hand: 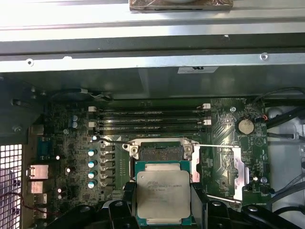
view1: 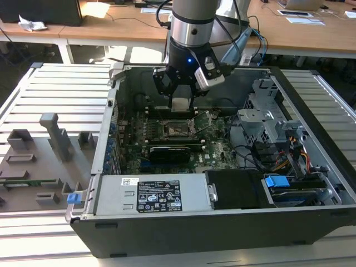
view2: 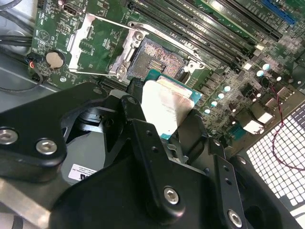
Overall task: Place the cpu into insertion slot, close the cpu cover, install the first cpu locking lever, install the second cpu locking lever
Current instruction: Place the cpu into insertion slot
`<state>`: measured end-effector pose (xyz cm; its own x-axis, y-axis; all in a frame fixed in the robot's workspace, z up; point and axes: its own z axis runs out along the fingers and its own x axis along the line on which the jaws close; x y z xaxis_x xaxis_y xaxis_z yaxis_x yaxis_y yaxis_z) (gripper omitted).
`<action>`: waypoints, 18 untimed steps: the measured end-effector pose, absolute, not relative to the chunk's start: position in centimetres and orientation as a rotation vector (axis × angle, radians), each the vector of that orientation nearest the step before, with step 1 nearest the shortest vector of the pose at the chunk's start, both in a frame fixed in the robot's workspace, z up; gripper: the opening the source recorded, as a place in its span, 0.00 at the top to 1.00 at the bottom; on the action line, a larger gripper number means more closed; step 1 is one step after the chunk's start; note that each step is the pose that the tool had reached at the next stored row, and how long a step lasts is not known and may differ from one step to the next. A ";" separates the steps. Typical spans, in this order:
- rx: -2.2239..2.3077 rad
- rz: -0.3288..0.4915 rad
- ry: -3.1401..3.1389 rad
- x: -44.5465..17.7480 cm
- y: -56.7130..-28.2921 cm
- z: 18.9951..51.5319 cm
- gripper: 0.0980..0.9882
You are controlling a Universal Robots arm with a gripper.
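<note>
an open desktop computer case [view1: 222, 233] lay on its side on a slatted metal table [view1: 61, 89], seen from above and in front in the exterior view. a robot arm reached down into the case from the far side. its black gripper [view1: 181, 108] hung over the green motherboard [view1: 219, 150], clenched on the cpu [view1: 182, 104], a small flat square chip with a pale silver top.

in both wrist views the cpu [hand: 163, 193] [view2: 167, 107] sat pinched between the two black fingers [hand: 119, 210], gripped by opposite edges, its metal top facing the first wrist camera. the chip was held above the board, not touching it, close beside the insertion slot [hand: 163, 151] and partly overlapping its near edge in the first wrist view.

the insertion slot [view2: 159, 57] was a square black socket with a dark, finely dotted centre, and nothing lay in it. in the exterior view the slot [view1: 179, 129] sat just below the gripper. the cpu cover [view2: 127, 53], a thin metal frame with a large square window, was swung open and lay to one side of the socket, with green board showing through its window; the first wrist view showed it [hand: 239, 174] between the socket and a round coin battery [hand: 245, 126]. thin wire levers stood out from the socket corners, unlatched.

long black memory slots [hand: 150, 121] ran past the far side of the socket. a silver power supply [view1: 147, 194] filled the case's near side, and a grey fixture tray [view1: 33, 161] lay on the table at the exterior view's left.
</note>
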<state>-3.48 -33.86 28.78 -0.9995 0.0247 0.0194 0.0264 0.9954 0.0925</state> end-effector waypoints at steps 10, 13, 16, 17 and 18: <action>-0.041 -0.058 -3.123 -3.5 -33.9 28.2 0.50; -0.041 -0.007 -3.124 -3.4 -33.7 28.0 0.50; -0.041 -0.006 -3.123 -3.2 -33.5 27.2 0.50; -0.041 -0.006 -3.122 -3.1 -33.4 27.1 0.50; -0.041 -0.006 -3.122 -3.0 -33.4 27.0 0.50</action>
<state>-3.04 -33.39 26.99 -0.9995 0.0260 0.0198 0.0261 0.9997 0.0036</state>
